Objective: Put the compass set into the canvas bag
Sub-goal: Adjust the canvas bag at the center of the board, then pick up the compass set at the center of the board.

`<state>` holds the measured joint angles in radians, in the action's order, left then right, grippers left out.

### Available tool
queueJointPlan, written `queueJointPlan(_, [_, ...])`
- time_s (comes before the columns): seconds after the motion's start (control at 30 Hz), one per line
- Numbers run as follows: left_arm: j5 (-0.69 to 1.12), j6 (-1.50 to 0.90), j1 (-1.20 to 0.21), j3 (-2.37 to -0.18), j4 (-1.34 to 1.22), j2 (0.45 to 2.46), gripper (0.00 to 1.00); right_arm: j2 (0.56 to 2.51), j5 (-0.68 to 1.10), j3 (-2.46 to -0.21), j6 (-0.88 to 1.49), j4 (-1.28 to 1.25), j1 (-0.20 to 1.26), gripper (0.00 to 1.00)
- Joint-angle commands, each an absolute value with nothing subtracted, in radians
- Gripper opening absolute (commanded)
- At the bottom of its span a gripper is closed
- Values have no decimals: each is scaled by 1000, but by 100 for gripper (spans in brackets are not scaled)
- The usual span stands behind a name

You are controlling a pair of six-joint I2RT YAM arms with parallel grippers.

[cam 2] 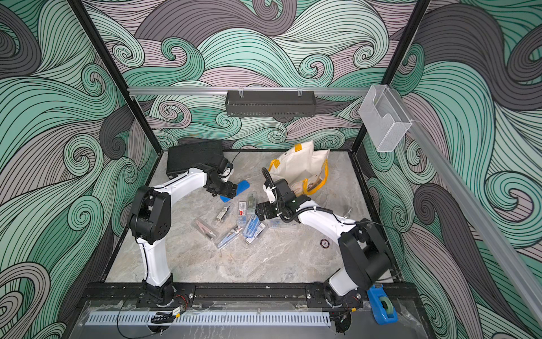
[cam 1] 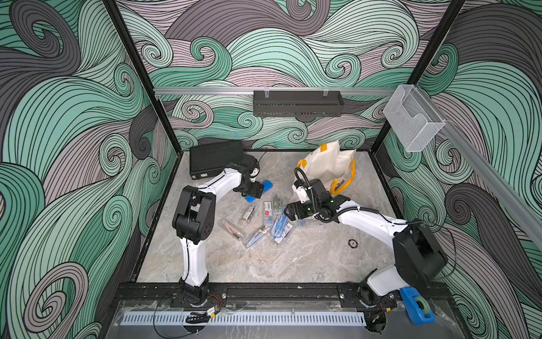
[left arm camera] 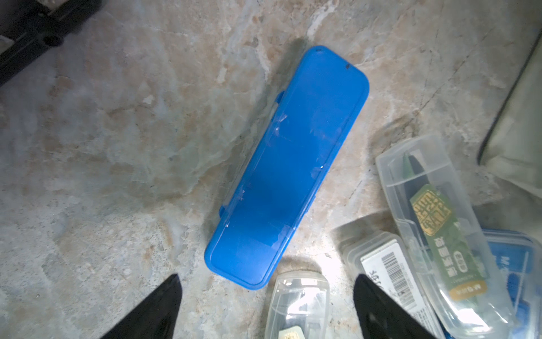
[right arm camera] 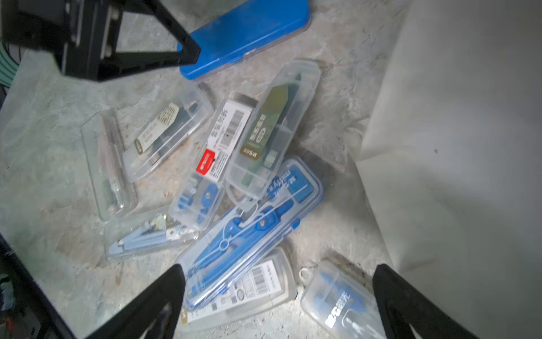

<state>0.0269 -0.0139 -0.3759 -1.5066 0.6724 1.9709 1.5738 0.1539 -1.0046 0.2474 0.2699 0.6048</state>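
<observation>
Canvas bag [cam 1: 325, 164], off-white with yellow handles, slumps just beside the fingers of the right gripper [right arm camera: 278, 267], which are spread wide and empty. A blue plastic case [left arm camera: 287, 167] lies ahead of the left gripper [left arm camera: 265, 277], also wide apart and holding nothing. Clear compass-set cases [right arm camera: 249, 232] are piled under and before both. Two read "M&G", and two bear barcode labels [right arm camera: 231, 129].

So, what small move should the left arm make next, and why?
Probably lower the left gripper onto the blue case so its jaws straddle the narrow width. The jaws stand open and empty above the case's end, and it lies flat on the table, outside the heap of clear cases, so it looks easiest to carry to the canvas bag.
</observation>
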Motion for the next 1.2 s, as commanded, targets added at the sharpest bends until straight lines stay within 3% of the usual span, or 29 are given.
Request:
queueJointPlan(0.0, [2,6,-379,-1518,689,1973,92,1642,83,-1101,252,244,567,100])
queueJointPlan(0.47, [39,61,-379,-1550,701,2014,88,1876,163,-1392,293,244,464,100])
queueJointPlan(0.73, [-4,116,-389,-1650,738,2094,88,1847,255,-1393,253,246,494,100])
queueJointPlan(1.17, [-11,174,-412,-1809,810,2214,90,1736,201,-1381,210,285,570,100])
